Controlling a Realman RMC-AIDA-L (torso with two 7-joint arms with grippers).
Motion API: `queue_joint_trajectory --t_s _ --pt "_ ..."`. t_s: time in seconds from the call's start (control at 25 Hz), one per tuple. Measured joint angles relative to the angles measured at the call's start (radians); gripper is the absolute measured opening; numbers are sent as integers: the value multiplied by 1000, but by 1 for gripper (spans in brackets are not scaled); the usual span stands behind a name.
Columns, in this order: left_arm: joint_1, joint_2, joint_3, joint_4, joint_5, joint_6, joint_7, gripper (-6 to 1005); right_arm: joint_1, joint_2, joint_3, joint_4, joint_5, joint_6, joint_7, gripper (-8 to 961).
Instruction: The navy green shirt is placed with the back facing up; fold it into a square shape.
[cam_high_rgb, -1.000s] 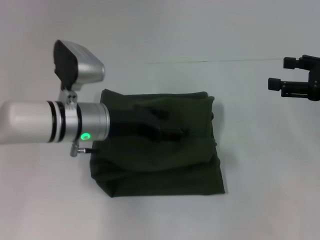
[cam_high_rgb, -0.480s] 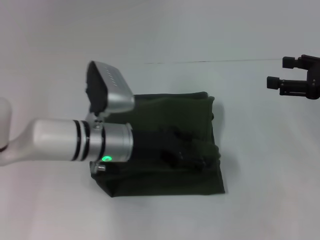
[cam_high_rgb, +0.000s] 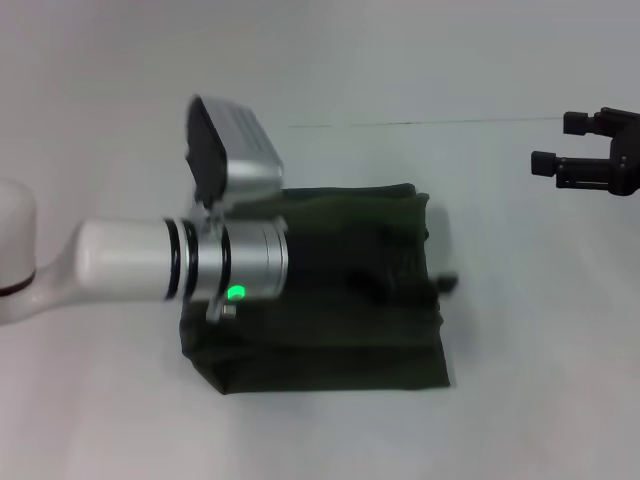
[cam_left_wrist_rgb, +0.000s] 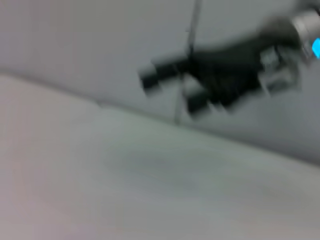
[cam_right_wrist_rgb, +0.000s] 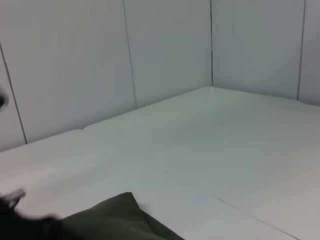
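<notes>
Head view gives us one dark olive-green soft cotton shirt, already gathered into a near-square stack lying flat near the middle of the white desk, with its nearer edge toward us and its far edge below the thin seam line across the desk. We judge it light, limp and layered: it will sag and slide apart unless taken at an edge or corner where all layers can be pinched together, and the right-hand edge, where the layers look a little uneven, seems the natural place to grip. The left gripper reaches across the top of the shirt toward that right-hand edge; dark against dark cloth, its fingers are parted. The right gripper hangs well apart from the shirt, over the desk's far right part, fingers spread and holding nothing. We count one shirt, two grippers, one desk.
</notes>
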Motion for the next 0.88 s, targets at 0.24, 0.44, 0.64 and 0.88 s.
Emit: queue_joint_trajectory --t_s 0.24,0.44,0.64,0.88 --pt "-62 -3 23 -28 -47 -209 41 834 0 -1 5 1 4 0 1 899" --pt "-150 -4 76 -133 -106 -332 53 832 0 3 6 1 5 0 1 899" --pt "-183 -4 182 -163 -142 -404 33 831 -1 5 7 1 6 0 6 899" --pt "-203 -4 307 -173 -141 -459 -65 831 -7 7 5 1 6 0 20 900"
